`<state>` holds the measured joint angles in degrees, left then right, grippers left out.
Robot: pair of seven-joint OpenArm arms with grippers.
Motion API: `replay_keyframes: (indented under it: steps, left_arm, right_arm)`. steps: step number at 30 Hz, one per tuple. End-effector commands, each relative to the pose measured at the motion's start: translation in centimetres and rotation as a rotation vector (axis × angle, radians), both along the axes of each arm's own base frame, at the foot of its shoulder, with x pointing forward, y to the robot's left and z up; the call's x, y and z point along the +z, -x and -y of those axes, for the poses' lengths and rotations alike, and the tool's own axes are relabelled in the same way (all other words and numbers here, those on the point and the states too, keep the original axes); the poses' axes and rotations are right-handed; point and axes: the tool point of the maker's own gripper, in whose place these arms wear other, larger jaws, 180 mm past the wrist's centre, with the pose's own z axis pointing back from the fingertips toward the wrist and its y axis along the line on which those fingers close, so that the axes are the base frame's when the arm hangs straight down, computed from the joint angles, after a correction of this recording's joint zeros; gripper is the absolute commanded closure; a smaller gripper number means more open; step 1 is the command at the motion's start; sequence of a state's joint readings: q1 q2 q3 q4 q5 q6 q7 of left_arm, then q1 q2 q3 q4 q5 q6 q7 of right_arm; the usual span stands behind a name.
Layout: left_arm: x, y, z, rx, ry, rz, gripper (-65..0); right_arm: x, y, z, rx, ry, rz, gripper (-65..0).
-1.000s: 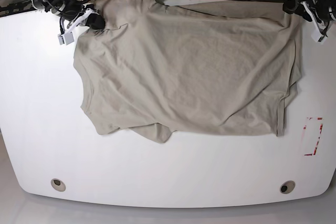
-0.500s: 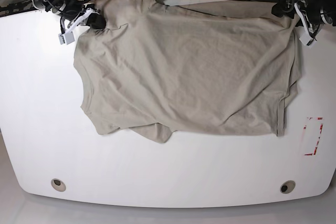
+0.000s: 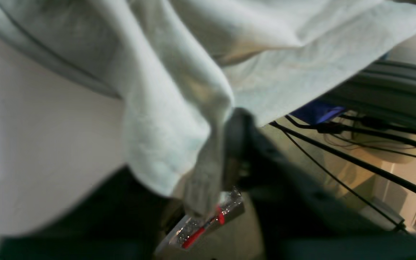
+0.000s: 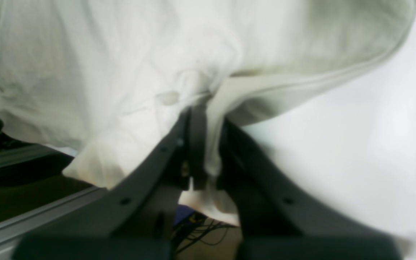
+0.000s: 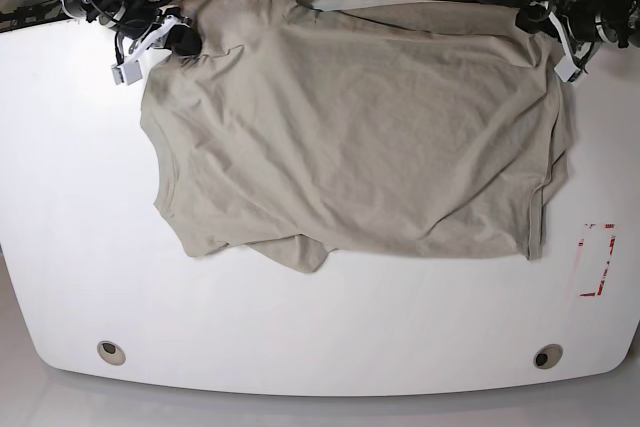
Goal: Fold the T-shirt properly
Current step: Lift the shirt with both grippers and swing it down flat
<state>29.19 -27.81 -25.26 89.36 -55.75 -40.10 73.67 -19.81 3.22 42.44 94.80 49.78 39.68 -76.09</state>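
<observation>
The right gripper (image 4: pixel 208 144) is pinched tight on a fold of the T-shirt (image 5: pixel 350 137) at its far corner by the sleeve, the cloth bunched between the dark jaws, and the left gripper (image 3: pixel 226 159) is closing on the opposite far corner, a tuck of hem between its still-open jaws. The beige shirt lies spread and wrinkled across the white table (image 5: pixel 320 327), its far edge hanging a little past the table's back rim, one sleeve poking out at the near side. Taking hold of both far corners at once looks like the set-up for lifting that edge and carrying it toward the near side, so the fold comes out square. A red-marked rectangle (image 5: pixel 597 259) sits on the table beyond the hem, apart from the cloth. I can make out no print, label or lettering on the shirt.
</observation>
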Motion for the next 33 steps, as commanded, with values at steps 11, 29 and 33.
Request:
replay_keyframes:
  steps: [11,29,33]
  left_arm:
    - [2.0,-1.1,-3.9,0.050,-0.089,0.051,-0.1]
    - [12.3,-13.8,-0.2,-0.287,-0.408,0.490,0.0]
    - [15.1,-17.5,0.1,-0.303,-0.472,0.570,0.0]
  right_arm:
    - [0.8,-0.6,0.3,-0.002,0.004,0.039,0.0]
    - [7.1,-11.0,3.2,0.014,0.087,0.304,0.0]
    - [10.5,-14.3,5.3,0.023,0.153,0.402,0.0]
